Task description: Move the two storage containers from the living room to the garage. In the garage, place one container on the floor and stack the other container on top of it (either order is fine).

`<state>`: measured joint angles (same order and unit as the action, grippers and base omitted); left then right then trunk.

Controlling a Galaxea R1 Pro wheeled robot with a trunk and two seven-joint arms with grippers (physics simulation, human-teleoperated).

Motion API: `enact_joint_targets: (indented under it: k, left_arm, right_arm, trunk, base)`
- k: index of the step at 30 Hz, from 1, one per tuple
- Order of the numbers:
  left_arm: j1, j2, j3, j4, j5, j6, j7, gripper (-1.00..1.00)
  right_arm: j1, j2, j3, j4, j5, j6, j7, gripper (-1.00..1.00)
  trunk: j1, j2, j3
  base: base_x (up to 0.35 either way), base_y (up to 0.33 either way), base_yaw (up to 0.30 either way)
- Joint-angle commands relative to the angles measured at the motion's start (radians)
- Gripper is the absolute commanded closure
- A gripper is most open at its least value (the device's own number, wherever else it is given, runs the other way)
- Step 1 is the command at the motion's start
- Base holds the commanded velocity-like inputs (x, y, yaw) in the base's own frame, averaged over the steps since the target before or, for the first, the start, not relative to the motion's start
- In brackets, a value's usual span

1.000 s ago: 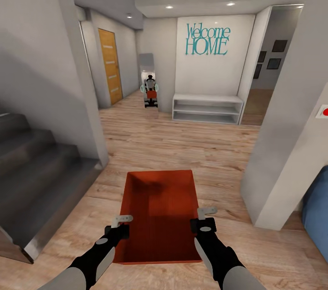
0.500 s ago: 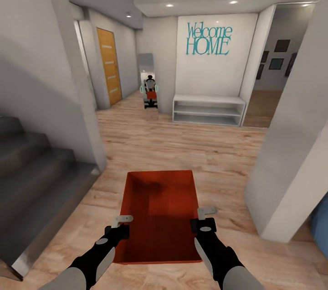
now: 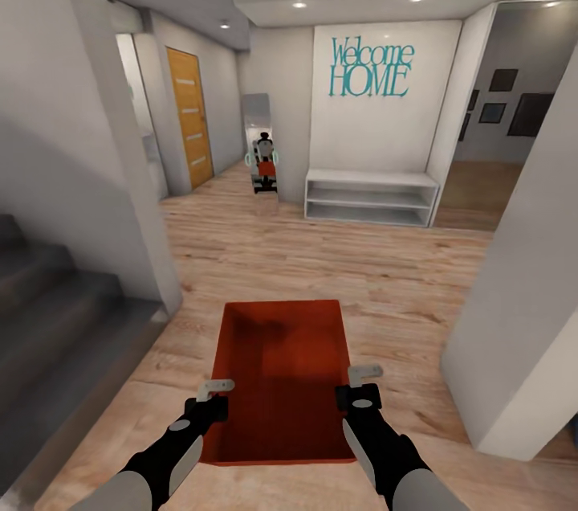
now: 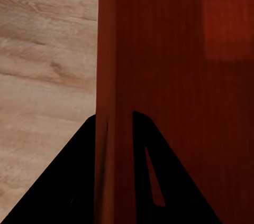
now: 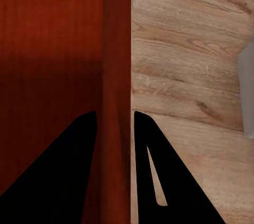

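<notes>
- Head view: the orange-red bin [image 3: 282, 382] is carried at 6 o'clock, over the wood-plank floor [image 3: 337, 262].
- Left gripper [image 3: 215, 390] is clamped on its left wall, right gripper [image 3: 364, 378] on its right wall.
- The wrist views catch each wall between dark fingers [image 4: 153, 182], plus the finely ribbed bottom.
- White shelf [image 3: 371, 196] at 1 o'clock, grey stairs [image 3: 48, 310] at 9.

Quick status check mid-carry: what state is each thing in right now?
storage container: lifted over the wood floor, level, empty, held by both side walls
left tool: shut on the container's left wall
right tool: shut on its right wall
orange door: closed
white shelf unit: empty
</notes>
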<state>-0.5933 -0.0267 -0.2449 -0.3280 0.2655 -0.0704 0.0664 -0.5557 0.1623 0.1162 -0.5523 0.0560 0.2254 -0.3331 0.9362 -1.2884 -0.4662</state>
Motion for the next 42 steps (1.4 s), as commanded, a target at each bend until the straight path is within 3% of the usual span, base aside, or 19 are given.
enact_joint_targets:
  k: [1,42]
  left_arm:
    - [0.000,0.001,-0.024,0.002,0.015,-0.003,0.009,1.00]
    - [0.000,0.001,-0.024,0.003,0.015,-0.003,0.009,1.00]
  right_arm:
    - [-0.001,-0.001,0.011,-0.003,0.007,-0.087,-0.007,1.00]
    - [-0.001,-0.001,0.011,-0.003,0.007,-0.087,-0.007,1.00]
  trunk:
    - [0.001,-0.001,-0.001]
    - [0.001,-0.001,-0.001]
  base:
    - [0.339,0.000,0.000]
    - [0.339,0.000,0.000]
